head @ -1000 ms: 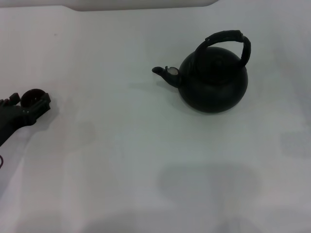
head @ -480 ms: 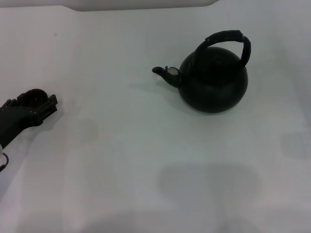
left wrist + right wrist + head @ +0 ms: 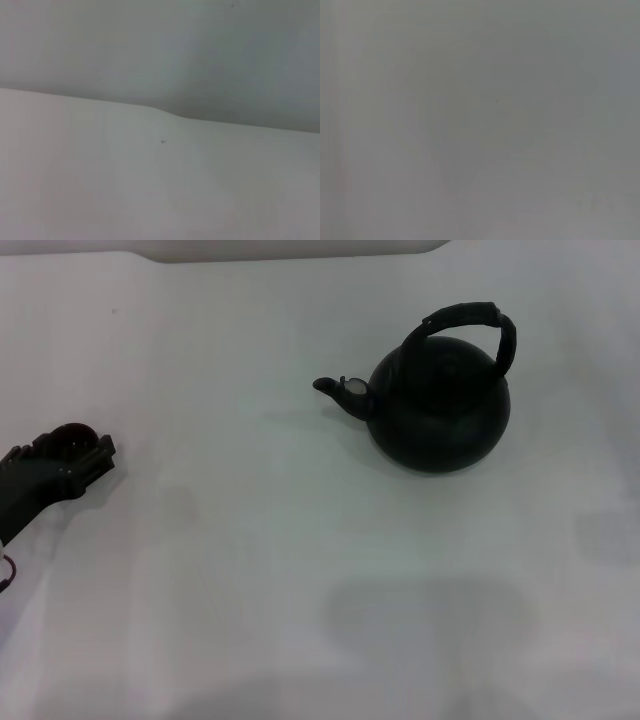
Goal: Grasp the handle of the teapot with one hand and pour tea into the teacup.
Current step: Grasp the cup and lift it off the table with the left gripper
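Note:
The matte-black teapot (image 3: 440, 415) stands upright at the right of the white table, its short spout (image 3: 340, 392) with a pale spot pointing left. Its thick black arched handle (image 3: 465, 315) rises over the top, and nothing touches it. The tiny dark teacup (image 3: 70, 434) is at the far left edge, set between the fingers of my left gripper (image 3: 80, 452), which is open around it low over the table. The right gripper is out of view. Neither wrist view shows any task object.
The white table (image 3: 250, 570) spreads between the cup and the teapot. A pale raised edge (image 3: 290, 248) runs along the far side. The left wrist view shows only the white surface (image 3: 150, 190) and a grey background.
The left gripper moved a little to the right at the teacup during the last second, then almost stopped. The teapot has not moved.

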